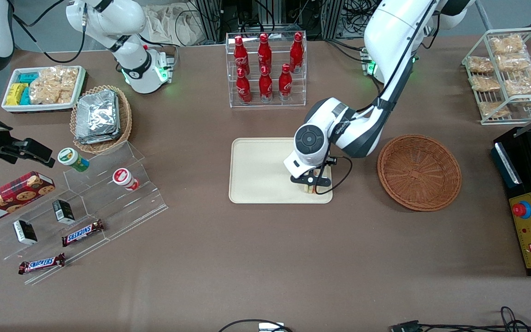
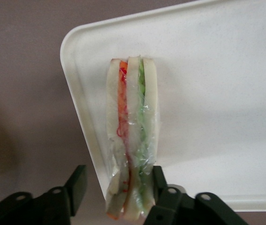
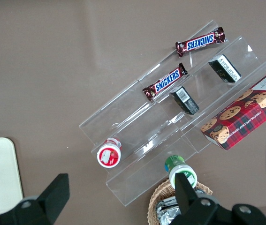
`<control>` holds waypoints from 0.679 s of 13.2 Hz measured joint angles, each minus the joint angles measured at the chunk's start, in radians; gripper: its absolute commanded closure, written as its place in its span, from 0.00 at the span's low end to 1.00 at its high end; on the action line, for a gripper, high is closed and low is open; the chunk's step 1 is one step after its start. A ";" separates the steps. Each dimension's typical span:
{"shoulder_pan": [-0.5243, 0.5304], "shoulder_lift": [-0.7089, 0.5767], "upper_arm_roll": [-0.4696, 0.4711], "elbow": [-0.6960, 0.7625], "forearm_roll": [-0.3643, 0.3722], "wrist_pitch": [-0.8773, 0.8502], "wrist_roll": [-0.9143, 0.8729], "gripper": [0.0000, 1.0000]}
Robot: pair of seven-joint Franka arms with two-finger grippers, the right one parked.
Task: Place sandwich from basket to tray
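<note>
Gripper [image 2: 116, 187] hangs low over the tray [image 1: 256, 175], fingers spread around the sandwich [image 2: 132, 136], one touching. Standing on the tray's corner nearest the front table edge, the sandwich's long axis runs straight out between them.

A plastic-wrapped sandwich [image 2: 133, 136], white bread with orange-red and green filling, stands on edge at a corner of the cream tray [image 1: 256, 175], between the gripper [image 1: 312, 181] fingers, one touching it, the other apart. The round reddish-brown wicker basket [image 1: 419, 171] sits beside the tray, toward the working arm's end.
</note>
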 measured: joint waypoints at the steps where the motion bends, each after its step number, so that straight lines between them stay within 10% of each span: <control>1: 0.000 -0.015 0.003 0.008 0.000 -0.015 0.000 0.00; 9: 0.157 -0.246 0.044 0.174 0.000 -0.299 0.100 0.00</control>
